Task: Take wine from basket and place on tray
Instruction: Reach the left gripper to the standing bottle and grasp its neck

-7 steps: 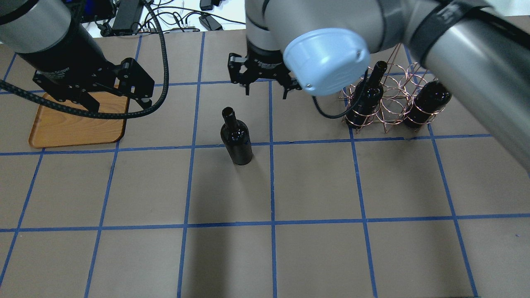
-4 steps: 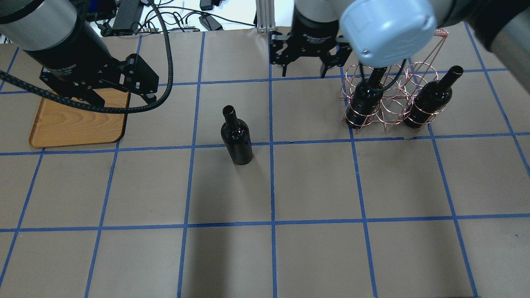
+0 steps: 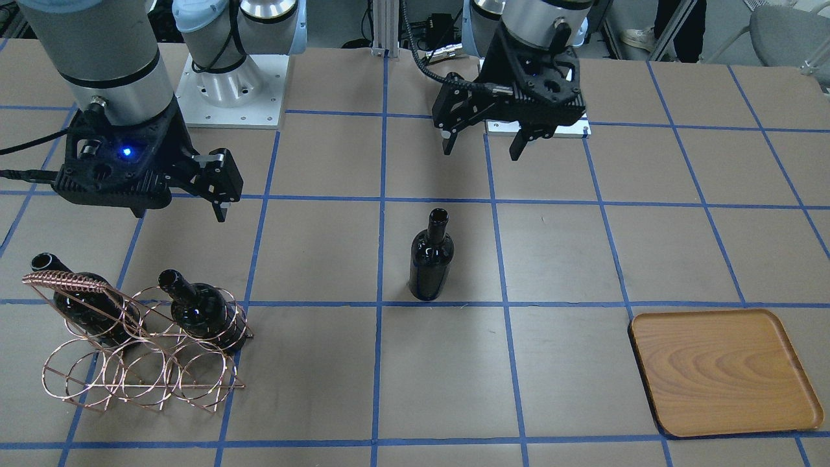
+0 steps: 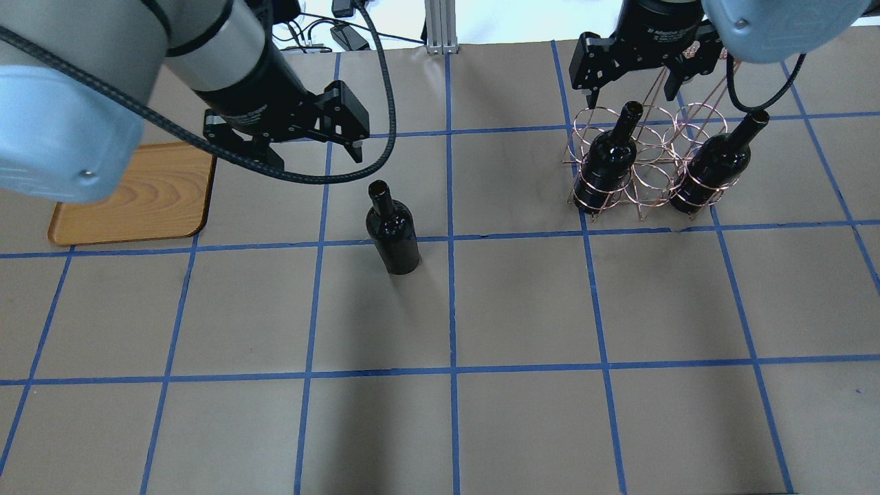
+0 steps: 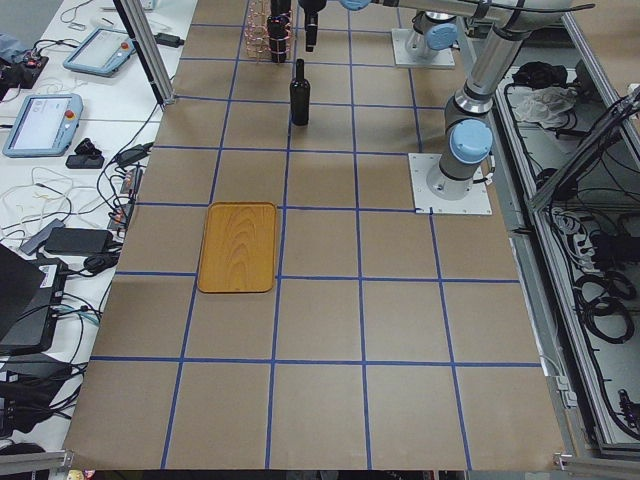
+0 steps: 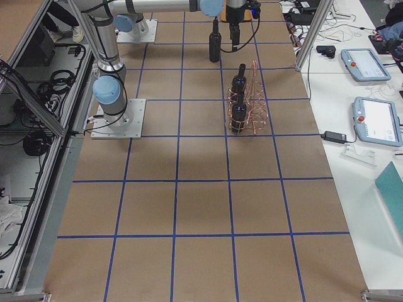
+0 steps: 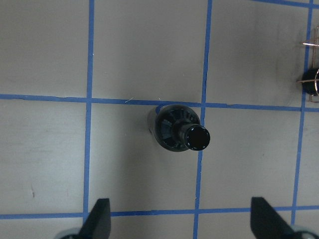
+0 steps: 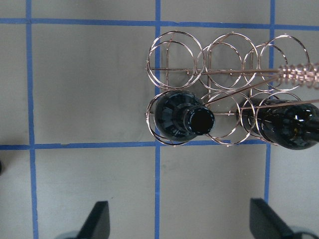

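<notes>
One wine bottle [image 4: 393, 237] stands upright on the table, clear of the basket; it also shows in the front view [image 3: 430, 259] and from above in the left wrist view [image 7: 177, 132]. My left gripper [image 4: 316, 159] hovers open and empty just behind and left of its neck. The copper wire basket [image 4: 646, 182] holds two more bottles [image 4: 608, 161] [image 4: 711, 168]. My right gripper [image 4: 631, 93] hangs open and empty over the basket's far side; in its wrist view the nearer basket bottle [image 8: 174, 117] sits ahead of the fingers. The wooden tray [image 4: 137, 199] lies bare at the far left.
Blue tape lines grid the brown table [image 4: 522, 309]. Cables and power bricks [image 4: 344, 34] lie beyond the far edge. The basket's coil-wrapped handle [image 3: 68, 282] stands up over the bottles. A metal post [image 4: 436, 24] rises at the back middle.
My left gripper has moved right, from over the tray to beside the standing bottle. My right gripper has moved right, from the table's middle to over the basket. Both stayed open.
</notes>
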Tool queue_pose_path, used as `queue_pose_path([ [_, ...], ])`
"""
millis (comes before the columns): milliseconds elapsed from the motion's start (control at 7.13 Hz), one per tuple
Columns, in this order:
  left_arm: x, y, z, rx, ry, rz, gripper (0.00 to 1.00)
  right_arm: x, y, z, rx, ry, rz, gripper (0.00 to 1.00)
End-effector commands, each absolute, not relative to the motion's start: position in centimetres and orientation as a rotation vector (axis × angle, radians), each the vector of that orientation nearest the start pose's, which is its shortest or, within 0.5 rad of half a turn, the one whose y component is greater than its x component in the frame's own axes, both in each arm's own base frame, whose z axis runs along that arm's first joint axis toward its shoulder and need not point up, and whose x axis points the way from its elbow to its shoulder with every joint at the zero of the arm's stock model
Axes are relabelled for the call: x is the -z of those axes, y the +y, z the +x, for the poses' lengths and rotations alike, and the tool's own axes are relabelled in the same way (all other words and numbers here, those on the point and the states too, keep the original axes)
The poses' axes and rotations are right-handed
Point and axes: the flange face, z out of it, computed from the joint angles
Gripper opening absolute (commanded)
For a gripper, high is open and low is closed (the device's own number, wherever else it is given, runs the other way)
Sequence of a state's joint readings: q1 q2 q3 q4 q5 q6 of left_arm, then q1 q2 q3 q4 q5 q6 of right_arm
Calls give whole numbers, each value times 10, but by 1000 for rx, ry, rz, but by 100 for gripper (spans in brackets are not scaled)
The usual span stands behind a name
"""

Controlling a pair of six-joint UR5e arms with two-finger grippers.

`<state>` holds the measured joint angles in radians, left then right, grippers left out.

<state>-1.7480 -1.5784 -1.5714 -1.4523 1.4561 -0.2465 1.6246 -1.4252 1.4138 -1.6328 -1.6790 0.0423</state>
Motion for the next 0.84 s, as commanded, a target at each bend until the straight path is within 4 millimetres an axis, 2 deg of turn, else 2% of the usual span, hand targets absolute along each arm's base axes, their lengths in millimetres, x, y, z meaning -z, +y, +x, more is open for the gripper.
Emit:
queue_pose_path([
  [0, -462, -498, -247, 140, 3243, -105, 100, -498, -548, 147, 134, 3260, -5, 100],
  [280, -437, -518, -256, 151, 3243, -164, 100, -491, -549, 148, 107, 3248, -69, 100],
  [561, -408, -522, -276, 97, 3213, -132, 100, -489, -545, 157, 99, 3146, -86, 100],
  [701, -393, -527, -280, 99, 3164, -116, 100, -490, -543, 156, 92, 3147, -84, 100],
])
